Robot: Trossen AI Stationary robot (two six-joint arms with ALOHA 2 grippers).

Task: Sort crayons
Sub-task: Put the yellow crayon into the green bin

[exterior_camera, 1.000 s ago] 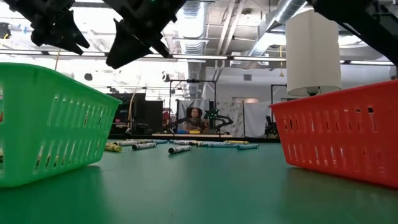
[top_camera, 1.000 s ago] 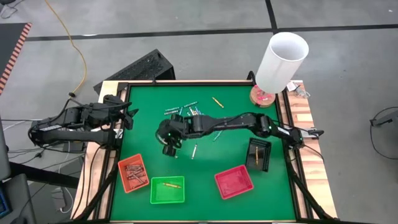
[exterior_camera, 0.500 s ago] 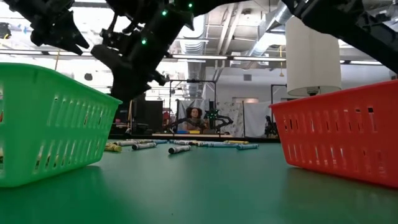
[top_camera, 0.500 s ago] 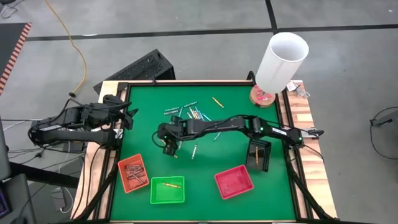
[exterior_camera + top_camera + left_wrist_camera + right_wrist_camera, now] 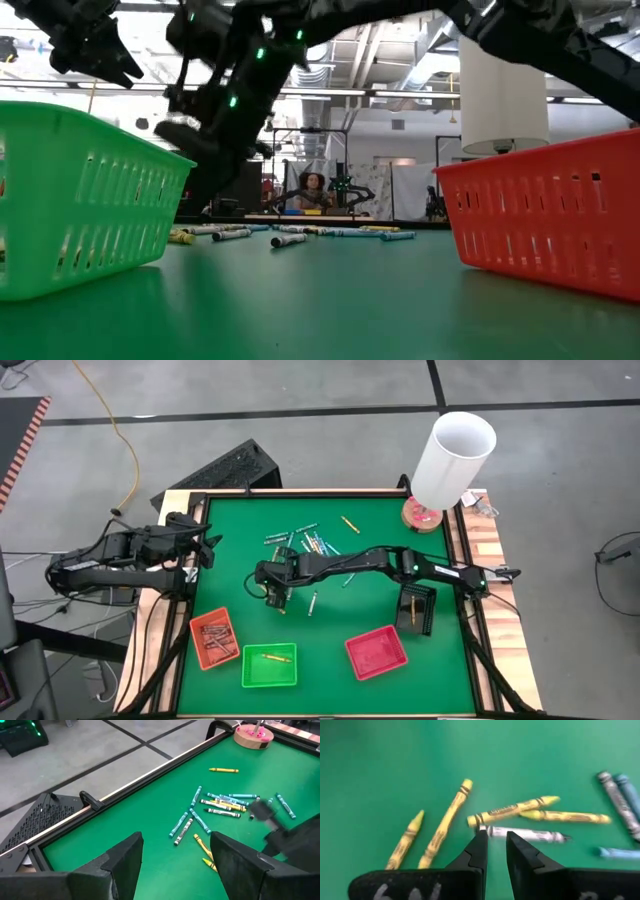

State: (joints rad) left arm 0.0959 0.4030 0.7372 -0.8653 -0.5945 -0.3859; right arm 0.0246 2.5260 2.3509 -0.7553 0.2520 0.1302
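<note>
Loose crayons (image 5: 308, 544) lie scattered flat on the green mat (image 5: 330, 630), left of centre and toward the far edge. My right gripper (image 5: 275, 592) hangs low over their near-left end. In the right wrist view my right gripper (image 5: 495, 839) is open by a narrow gap. A silvery grey crayon (image 5: 527, 834) lies just past the fingertips, its end in line with the gap. Yellow crayons (image 5: 445, 826) lie around it, light blue ones (image 5: 626, 795) farther off. My left gripper (image 5: 175, 865) waits open above the table's left edge.
Along the near side stand an orange tray (image 5: 214, 638) with reddish-brown crayons, a green tray (image 5: 269, 665) with one yellow crayon, and a red tray (image 5: 376, 652). A black tray (image 5: 415, 607) sits at the right. A white cylinder (image 5: 452, 460) on a wooden base stands at the far right corner.
My right gripper has come down toward the mat over the crayons' near-left end, tipping more steeply downward as the arm stretched out. The crayons and trays lie as before.
</note>
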